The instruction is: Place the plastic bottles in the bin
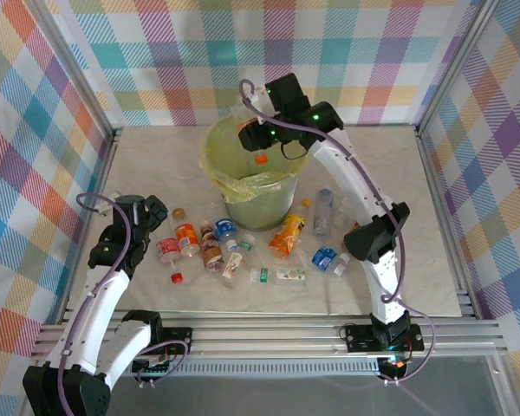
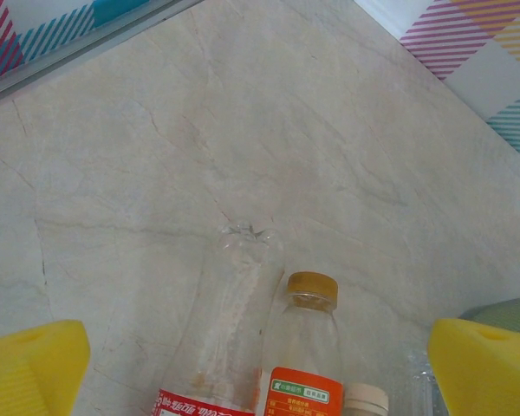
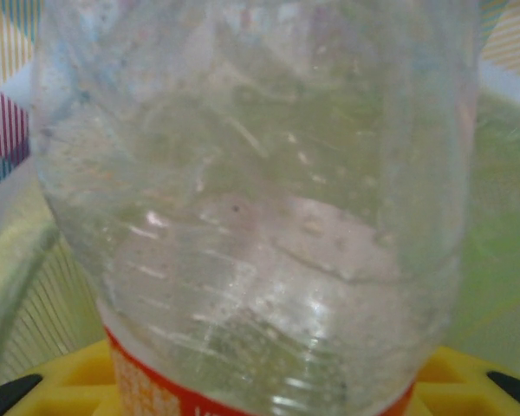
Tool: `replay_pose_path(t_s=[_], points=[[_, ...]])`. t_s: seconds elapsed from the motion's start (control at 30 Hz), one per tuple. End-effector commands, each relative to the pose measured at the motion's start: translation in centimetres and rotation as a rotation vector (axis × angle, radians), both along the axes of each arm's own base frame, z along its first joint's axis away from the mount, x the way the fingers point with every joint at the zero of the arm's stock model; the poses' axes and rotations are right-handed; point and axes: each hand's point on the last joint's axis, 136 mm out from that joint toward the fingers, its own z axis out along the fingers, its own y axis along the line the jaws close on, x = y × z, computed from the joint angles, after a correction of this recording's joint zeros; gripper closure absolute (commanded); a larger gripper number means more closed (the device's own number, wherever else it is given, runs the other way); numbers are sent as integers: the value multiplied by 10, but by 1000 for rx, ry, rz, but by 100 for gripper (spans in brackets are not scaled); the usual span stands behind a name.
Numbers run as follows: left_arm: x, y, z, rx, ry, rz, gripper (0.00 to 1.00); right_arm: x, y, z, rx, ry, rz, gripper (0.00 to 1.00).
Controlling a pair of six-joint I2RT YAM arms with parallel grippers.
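Far left: left gripper (image 1: 158,215) well above the table (image 1: 433,217), jaws spread wide, nothing gripped. In its wrist view the yellow fingers (image 2: 35,368) sit at opposite edges of the frame. Lying between them on the bare surface are a clear red-label bottle (image 2: 212,347) and, just beside it, an orange-label bottle (image 2: 305,355) with a tan cap. A white cap (image 2: 365,399) pokes in at the lower edge.

Next right, top view: a red cap (image 1: 177,277) sits on the red-label bottle's neck near the front. A brown bottle (image 1: 211,250) and a blue-label bottle (image 1: 225,230) lie close together, part of a scatter in front of the bin.

Centre: bin (image 1: 269,204) upright, round, pale. Its yellow-green bag (image 1: 212,165) is folded out over the rim. What lies inside I cannot make out.

Above the bin's far rim: right gripper (image 1: 250,134), closed on a clear crushed bottle (image 3: 251,217). Its wrist view has the yellow pads pressed on either side near the bottle's red-orange label, with green bag showing behind. A small orange spot just under the gripper may be a cap; cannot tell.

Right of the bin: an orange bottle (image 1: 288,234) lies at its foot. A clear flat-lying bottle (image 1: 277,275) is nearer the front, a tall clear bottle (image 1: 323,211) is beyond it, and a blue crushed bottle (image 1: 325,258) is near the right arm.
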Motion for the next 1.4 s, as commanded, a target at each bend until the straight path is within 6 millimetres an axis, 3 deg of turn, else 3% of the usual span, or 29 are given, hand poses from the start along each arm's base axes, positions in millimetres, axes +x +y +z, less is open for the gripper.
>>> replay_pose_path(t_s=[0.0, 0.23, 0.4, 1.07, 1.37], points=[[2, 2, 4, -23, -33, 12, 0, -17, 3, -15, -39, 56, 86, 60], [1, 3, 4, -18, -29, 17, 0, -20, 4, -49, -114, 113, 138, 59], [2, 2, 3, -19, -29, 16, 0, -10, 4, -73, -170, 122, 133, 59], [1, 4, 7, -12, -25, 21, 0, 1, 13, -140, -326, 135, 186, 55], [1, 5, 5, -5, -15, 23, 0, 3, 16, -162, -389, 133, 205, 46]])
